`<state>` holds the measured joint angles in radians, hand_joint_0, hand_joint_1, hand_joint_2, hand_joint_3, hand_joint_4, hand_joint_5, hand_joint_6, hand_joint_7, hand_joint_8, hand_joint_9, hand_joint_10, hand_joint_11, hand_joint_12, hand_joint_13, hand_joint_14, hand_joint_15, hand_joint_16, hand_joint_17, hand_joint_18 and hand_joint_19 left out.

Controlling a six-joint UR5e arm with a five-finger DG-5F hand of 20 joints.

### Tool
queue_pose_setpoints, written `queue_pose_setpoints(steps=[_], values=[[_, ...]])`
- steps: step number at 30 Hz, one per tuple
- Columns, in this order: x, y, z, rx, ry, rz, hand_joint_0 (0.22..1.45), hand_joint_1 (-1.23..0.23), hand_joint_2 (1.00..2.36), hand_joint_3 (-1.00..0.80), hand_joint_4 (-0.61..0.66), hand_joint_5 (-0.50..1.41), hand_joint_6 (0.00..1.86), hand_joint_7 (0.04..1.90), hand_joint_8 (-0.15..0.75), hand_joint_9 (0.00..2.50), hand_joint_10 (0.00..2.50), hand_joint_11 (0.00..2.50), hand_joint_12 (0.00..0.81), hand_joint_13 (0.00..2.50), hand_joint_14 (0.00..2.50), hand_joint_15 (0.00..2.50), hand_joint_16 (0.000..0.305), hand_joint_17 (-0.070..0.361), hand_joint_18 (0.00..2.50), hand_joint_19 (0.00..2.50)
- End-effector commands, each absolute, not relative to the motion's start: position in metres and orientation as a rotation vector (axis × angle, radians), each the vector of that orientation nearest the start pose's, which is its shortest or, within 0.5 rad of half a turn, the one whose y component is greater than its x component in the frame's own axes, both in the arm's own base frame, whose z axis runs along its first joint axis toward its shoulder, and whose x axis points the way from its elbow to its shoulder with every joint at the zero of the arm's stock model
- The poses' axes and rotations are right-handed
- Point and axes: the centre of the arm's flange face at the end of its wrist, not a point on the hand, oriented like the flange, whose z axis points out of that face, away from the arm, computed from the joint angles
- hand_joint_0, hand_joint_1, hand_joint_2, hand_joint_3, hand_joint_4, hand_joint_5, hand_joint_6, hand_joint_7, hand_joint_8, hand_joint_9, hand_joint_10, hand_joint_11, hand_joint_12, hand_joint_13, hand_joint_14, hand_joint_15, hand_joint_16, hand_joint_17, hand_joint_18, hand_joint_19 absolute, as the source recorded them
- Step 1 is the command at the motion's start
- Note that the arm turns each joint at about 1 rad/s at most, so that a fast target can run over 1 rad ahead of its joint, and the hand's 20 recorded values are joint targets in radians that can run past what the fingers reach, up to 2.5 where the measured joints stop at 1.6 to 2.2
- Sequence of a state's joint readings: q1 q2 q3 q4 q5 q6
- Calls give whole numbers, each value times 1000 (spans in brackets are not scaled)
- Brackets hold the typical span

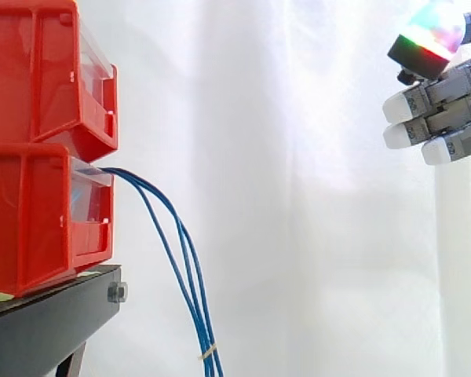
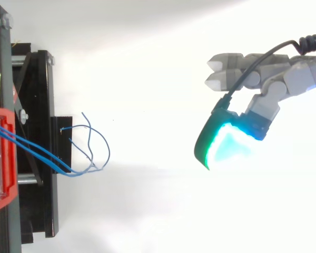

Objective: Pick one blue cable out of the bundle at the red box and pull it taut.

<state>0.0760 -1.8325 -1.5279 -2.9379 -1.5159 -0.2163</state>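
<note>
Hand point(image 1: 446, 110) is seen at upper right, fingers held straight and side by side, nothing gripped. Blue cables point(image 1: 206, 339) are draped from the lower red bin point(image 1: 31, 224) at left, well apart from the hand.

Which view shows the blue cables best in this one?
Side view: the cables leave the lower red bin and hang slack down to a tie. The top view shows them crossing the stand, loose ends curling beyond it.
</note>
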Motion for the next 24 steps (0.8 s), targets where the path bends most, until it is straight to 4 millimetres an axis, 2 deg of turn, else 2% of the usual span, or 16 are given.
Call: queue_pose_setpoints(steps=[1,4,7,10,11,12,14,19,24], values=[[602,-91,382,1052,1336,1056,415,-513,1000,-500,249,-260,502,676,276,0,0,0,420,0,0,19,75,170,0,84],[605,-90,374,1061,1345,1054,416,-514,1000,-500,251,-259,502,680,276,0,0,0,420,0,0,23,75,169,0,82],[614,-89,355,1070,1354,1054,416,-512,1000,-500,255,-258,501,680,277,0,0,0,420,0,0,23,75,169,0,81],[619,-88,348,1068,1351,1055,416,-512,1000,-500,259,-256,501,686,279,0,0,0,419,0,0,24,75,169,0,88],[625,-88,337,1072,1349,1058,416,-513,1000,-500,260,-256,501,684,280,0,0,0,419,0,0,20,75,169,0,87],[625,-88,337,1072,1349,1058,418,-513,1000,-500,260,-256,502,684,279,0,0,0,418,0,0,20,75,169,0,80],[635,-87,314,1094,1352,1066,418,-517,1000,-500,268,-253,501,689,278,0,0,0,418,0,0,22,75,169,0,93],[642,-86,303,1088,1339,1075,423,-534,1000,-500,300,-240,502,707,284,0,0,0,421,0,0,21,75,168,0,85],[650,-86,311,1059,1258,1081,430,-578,1000,-500,321,-230,502,719,287,0,0,0,417,0,0,16,74,167,0,72]])
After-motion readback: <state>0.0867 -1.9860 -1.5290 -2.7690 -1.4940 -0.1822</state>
